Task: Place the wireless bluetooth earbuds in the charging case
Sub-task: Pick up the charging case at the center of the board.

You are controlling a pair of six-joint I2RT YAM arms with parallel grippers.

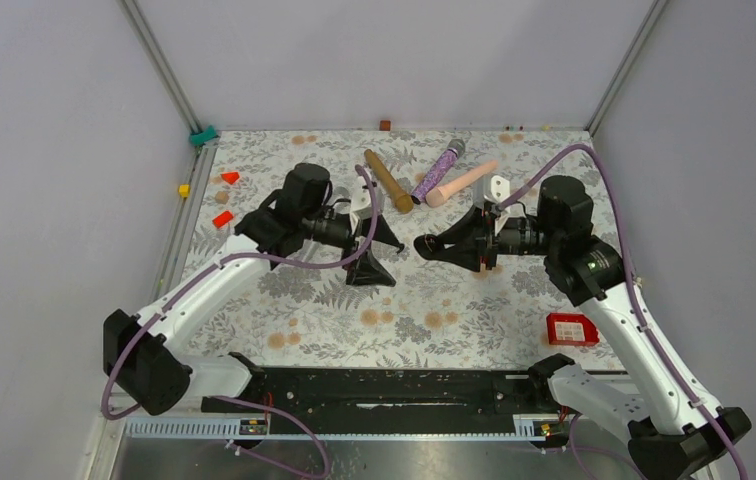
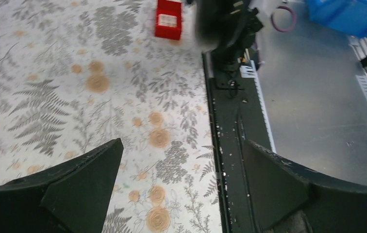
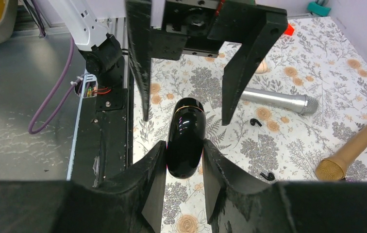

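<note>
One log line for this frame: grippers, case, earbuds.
right gripper: shut on charging case | left gripper: open, empty | earbuds: both loose on table | insertion: not done

The floral-print table (image 1: 434, 320) carries a gold microphone (image 1: 387, 180), purple microphone (image 1: 438, 170), pink microphone (image 1: 462, 183), silver microphone (image 3: 278, 101), 2 black earbuds (image 3: 255, 122) near it, and a red box (image 1: 571, 328) near the right edge.

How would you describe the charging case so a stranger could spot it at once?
On the flowered table, find the right gripper near the middle. Clamped in its jaws is the charging case, a glossy black oval with a thin gold seam. It is far bigger than the tiny earbuds and rounder than the stick-shaped microphones.
</note>
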